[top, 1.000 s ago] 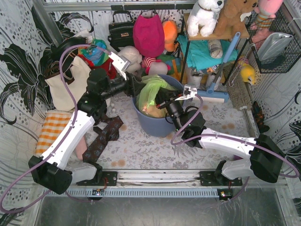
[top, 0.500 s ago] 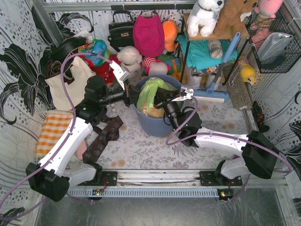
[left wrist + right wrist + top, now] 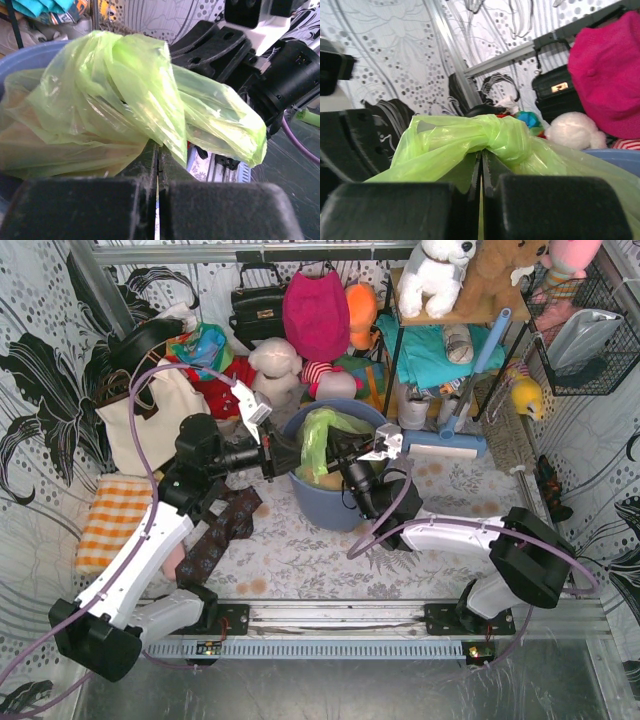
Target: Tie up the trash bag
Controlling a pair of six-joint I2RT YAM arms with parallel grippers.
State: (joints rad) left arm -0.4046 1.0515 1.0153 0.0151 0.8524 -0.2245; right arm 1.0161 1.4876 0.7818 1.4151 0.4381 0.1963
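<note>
Left fingers (image 3: 85, 207) and right fingers (image 3: 395, 212) pinch the twisted trash bag (image 3: 135, 85).

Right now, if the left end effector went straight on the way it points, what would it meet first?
The trash bag: its twisted green plastic sits directly ahead of the left end effector, which pinches it. Behind that is probably the right arm, though depth is unclear.

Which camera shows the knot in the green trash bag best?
The right wrist view: the knot sits centred, close and cinched. The left wrist view shows the trash bag only as looped folds; the top view shows it small and distant.
</note>
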